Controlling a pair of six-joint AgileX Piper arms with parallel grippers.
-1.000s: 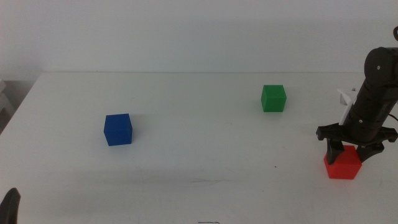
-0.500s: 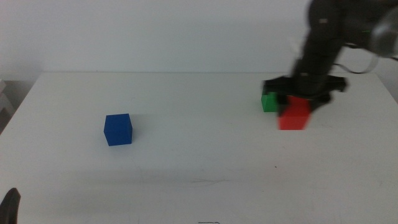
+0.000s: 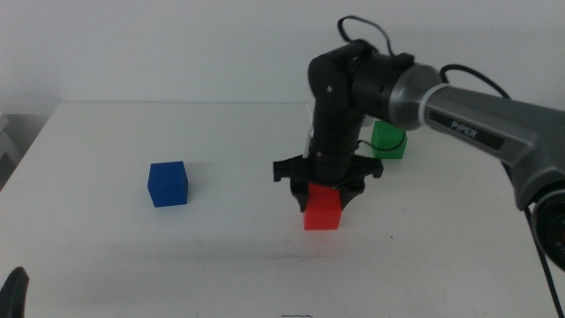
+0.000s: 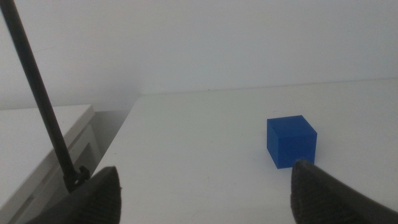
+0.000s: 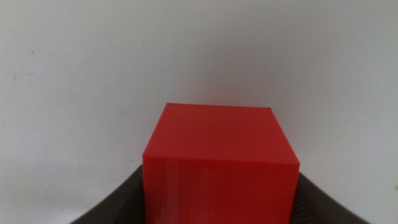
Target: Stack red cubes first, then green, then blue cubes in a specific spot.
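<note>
My right gripper [image 3: 323, 196] is shut on the red cube [image 3: 322, 210] at the middle of the white table [image 3: 221, 247], holding it at or just above the surface. In the right wrist view the red cube [image 5: 219, 162] fills the space between the jaws. The green cube [image 3: 389, 140] sits behind the right arm, partly hidden by it. The blue cube [image 3: 168, 184] sits alone at the left; it also shows in the left wrist view [image 4: 291, 141]. My left gripper [image 4: 205, 193] is open and empty, raised at the table's near left corner, short of the blue cube.
The right arm [image 3: 459, 110] reaches in from the right edge across the table's right half. A thin dark rod [image 4: 40, 99] and a white ledge [image 4: 37, 143] stand beside the table's left edge in the left wrist view.
My right gripper has carried the red cube from the table's near right, past the green cube, leftward to the middle of the table. The left arm has not moved.
</note>
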